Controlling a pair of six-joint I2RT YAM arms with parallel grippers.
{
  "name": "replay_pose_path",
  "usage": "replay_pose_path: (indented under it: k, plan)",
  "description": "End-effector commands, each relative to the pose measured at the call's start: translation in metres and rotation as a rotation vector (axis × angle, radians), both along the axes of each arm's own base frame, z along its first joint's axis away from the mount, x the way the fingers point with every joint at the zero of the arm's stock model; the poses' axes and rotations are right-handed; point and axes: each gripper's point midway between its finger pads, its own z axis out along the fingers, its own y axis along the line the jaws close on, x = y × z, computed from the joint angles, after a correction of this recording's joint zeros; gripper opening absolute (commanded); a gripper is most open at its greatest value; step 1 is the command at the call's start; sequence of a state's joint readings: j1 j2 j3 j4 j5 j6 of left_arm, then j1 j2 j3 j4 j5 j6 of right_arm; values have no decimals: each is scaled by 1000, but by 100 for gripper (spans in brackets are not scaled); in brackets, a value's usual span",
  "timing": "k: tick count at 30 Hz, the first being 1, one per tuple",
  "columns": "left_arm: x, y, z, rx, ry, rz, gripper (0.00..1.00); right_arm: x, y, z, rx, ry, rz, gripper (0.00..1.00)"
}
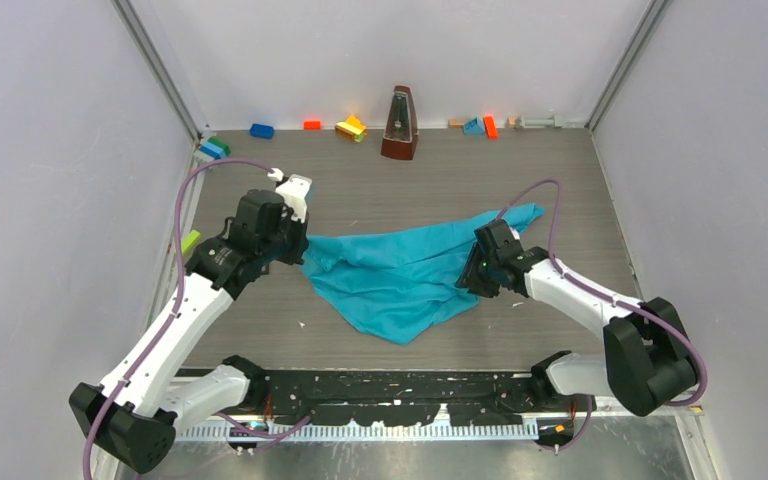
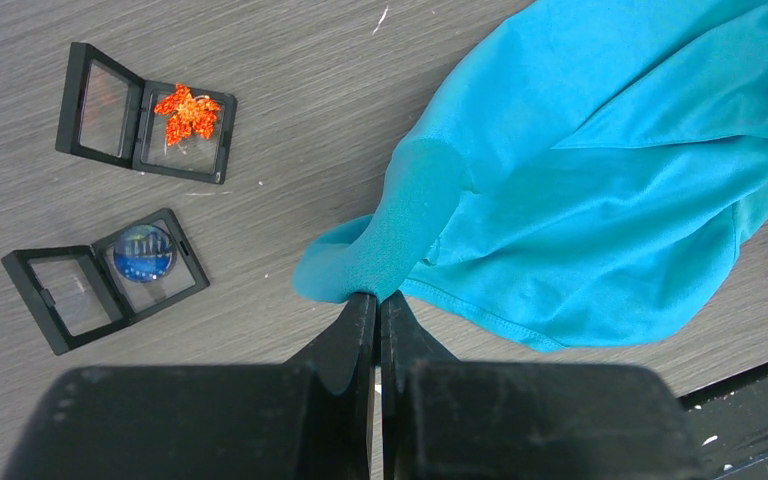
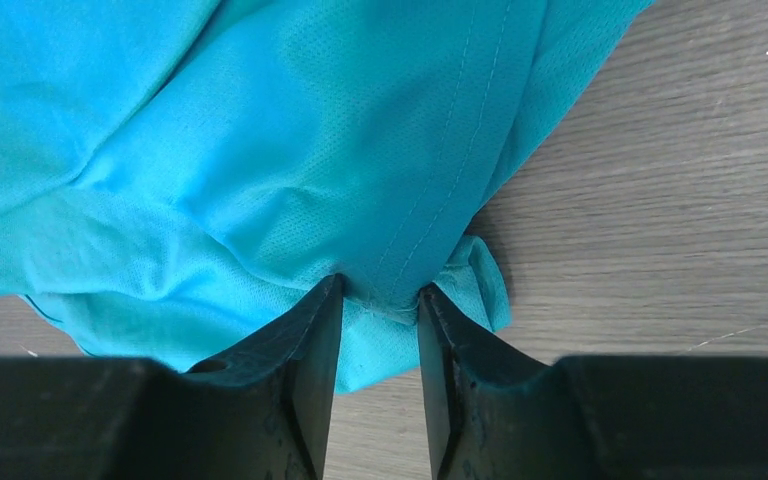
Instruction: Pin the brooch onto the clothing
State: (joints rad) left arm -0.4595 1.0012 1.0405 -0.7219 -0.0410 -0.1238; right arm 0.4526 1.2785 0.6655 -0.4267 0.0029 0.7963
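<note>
**Left gripper (image 2: 378, 300) clamped on the T-shirt (image 1: 400, 280), right gripper closing on it**

My left gripper is pinched tight on a rolled fold at the shirt's left edge. My right gripper is closing on a bunched seam at its right edge, fingers (image 3: 310, 350) slightly apart with cloth between. The shirt lies crumpled mid-frame in the top view. At the left of my left wrist view, 2 open black cases (image 2: 100, 95) lie on the table (image 2: 290, 60), clear of the cloth. The upper holds an orange leaf brooch (image 2: 187, 112), the lower a blue round brooch (image 2: 144, 253). A metronome (image 1: 400, 122) stands at the back wall, well apart.

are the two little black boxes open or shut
Open. Both lie with clear lids folded flat beside them: the upper box shows an orange leaf brooch, the lower box a round blue one.
</note>
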Motion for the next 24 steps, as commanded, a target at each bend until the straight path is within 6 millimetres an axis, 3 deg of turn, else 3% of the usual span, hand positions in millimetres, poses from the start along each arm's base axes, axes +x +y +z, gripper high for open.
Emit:
replay_pose_path:
  k: [1, 5, 11, 16, 20, 24]
  plan:
    - [7, -1, 8, -19, -45, 8, 0, 11, 1, -3, -7, -37, -27, 37]
    - [6, -1, 8, -18, -43, 7, 0, 12, 1, -4, -9, -33, -27, 31]
    - [6, 0, 9, -19, -51, 10, 0, 15, 1, 8, -4, -60, -27, 4]
    - [10, 1, 10, -21, -50, 35, 0, 30, -12, 33, -78, -148, -37, 0]
    - [19, 2, 24, -61, -53, 88, 0, 49, -27, 72, -165, -217, -47, 0]
    - [28, 6, 68, -144, -130, 152, 0, 67, -42, 140, -195, -322, -62, 0]
